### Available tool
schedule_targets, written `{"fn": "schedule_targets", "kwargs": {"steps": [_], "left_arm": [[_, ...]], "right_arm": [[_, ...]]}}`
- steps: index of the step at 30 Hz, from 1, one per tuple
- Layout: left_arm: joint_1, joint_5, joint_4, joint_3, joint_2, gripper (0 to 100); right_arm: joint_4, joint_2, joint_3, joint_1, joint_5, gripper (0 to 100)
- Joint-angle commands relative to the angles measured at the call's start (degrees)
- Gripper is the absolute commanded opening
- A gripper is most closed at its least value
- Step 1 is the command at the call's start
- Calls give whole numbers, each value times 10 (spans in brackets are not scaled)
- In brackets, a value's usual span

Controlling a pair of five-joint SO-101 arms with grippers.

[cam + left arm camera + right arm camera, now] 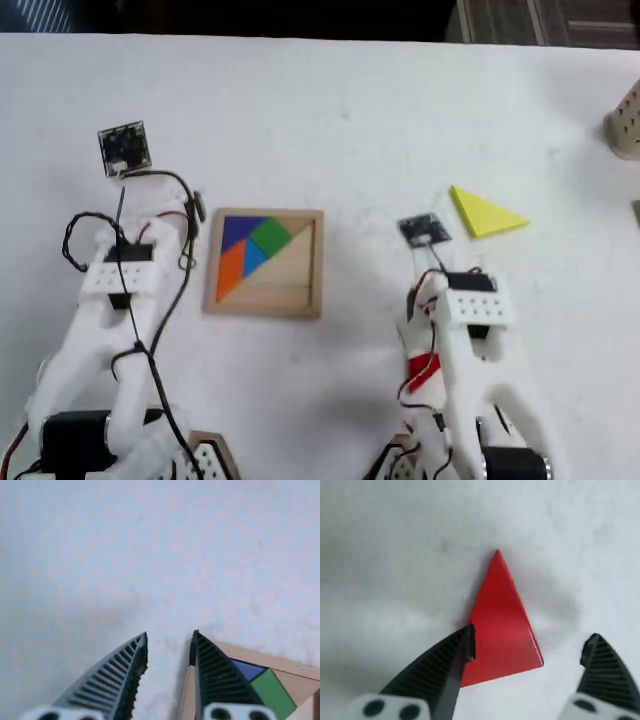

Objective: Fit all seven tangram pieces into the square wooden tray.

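Wooden tray [263,306] is sitting mid-bench [330,110], carrying a blue piece [236,232], green piece [270,237] and orange piece [231,272]. Left claw [169,639] is hanging slightly open and empty at the tray's corner, one finger overlapping its rim. Right claw [531,639] is gaping wide over the red triangle [502,625], gripping nothing. Yellow triangle [486,214] is lying well apart from the tray.

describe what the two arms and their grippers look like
Both arms are white plastic with black motors. The left arm trails looping black cables; the right arm shows red wiring. The left gripper and right gripper have dark ribbed fingers tapering to points on white bases.
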State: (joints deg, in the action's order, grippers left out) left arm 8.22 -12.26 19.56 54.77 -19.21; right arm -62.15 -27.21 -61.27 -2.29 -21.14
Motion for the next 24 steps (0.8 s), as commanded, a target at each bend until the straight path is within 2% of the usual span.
{"fn": "schedule_targets", "kwargs": {"steps": [1,5,9,12,14,20,24], "left_arm": [[8,7,-14,-37,0,158],[8,7,-14,-38,1,158],[8,7,-15,-38,2,158],[8,21,-15,-38,2,158],[7,38,-15,-38,2,158],[7,44,-15,-38,2,158],[7,44,-15,-37,2,158]], "right_arm": [[20,-27,-36,16,-84,334],[12,-28,-36,29,-98,334],[-10,-30,-36,37,-174,334],[-35,-35,-30,73,-237,330],[-55,-54,-19,105,-276,287],[-150,-159,14,192,-392,12],[-206,-218,6,246,-442,19]]}}
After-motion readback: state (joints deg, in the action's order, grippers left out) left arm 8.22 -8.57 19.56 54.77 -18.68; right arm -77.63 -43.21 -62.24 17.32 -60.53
